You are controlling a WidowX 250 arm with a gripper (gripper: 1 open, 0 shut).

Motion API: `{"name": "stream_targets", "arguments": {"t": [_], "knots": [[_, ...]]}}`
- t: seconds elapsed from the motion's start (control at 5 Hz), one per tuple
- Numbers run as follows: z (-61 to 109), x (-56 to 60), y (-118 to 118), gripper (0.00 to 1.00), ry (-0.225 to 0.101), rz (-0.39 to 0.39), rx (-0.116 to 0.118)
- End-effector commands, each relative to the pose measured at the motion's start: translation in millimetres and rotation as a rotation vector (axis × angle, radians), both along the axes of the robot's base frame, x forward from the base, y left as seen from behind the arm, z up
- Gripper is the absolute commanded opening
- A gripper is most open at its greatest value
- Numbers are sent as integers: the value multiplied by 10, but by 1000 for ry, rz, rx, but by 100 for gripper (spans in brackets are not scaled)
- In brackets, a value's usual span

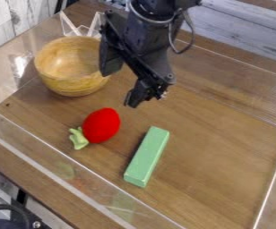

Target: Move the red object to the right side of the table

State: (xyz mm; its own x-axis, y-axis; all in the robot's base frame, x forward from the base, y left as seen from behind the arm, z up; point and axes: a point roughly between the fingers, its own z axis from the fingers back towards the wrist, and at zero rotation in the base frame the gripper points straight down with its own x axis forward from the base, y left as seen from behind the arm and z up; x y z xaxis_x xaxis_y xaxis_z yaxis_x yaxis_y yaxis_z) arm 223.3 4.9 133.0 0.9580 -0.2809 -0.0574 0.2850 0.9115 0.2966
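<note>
Approach phase: my gripper [128,82], jaws apart, empty above small rounded red strawberry toy [101,124] on dark wood-grain tabletop [212,107]; next, descend and grasp.

end effector [125,82] open above table [224,107] | red object [101,125] left of green block [148,156]

One red object [101,124] out there, and one long green block [148,156] alongside. One wooden bowl [73,64], one gripper [124,82], one table [224,116].
</note>
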Motion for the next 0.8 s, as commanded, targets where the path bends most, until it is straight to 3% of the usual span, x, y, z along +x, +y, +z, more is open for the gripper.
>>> {"name": "stream_targets", "arguments": {"t": [0.0,0.2,0.6], "knots": [[102,-5,37,100,-53,-71,-28],[78,-52,70,100,-60,-138,-48],[-20,-113,71,100,-70,-188,-84]]}}
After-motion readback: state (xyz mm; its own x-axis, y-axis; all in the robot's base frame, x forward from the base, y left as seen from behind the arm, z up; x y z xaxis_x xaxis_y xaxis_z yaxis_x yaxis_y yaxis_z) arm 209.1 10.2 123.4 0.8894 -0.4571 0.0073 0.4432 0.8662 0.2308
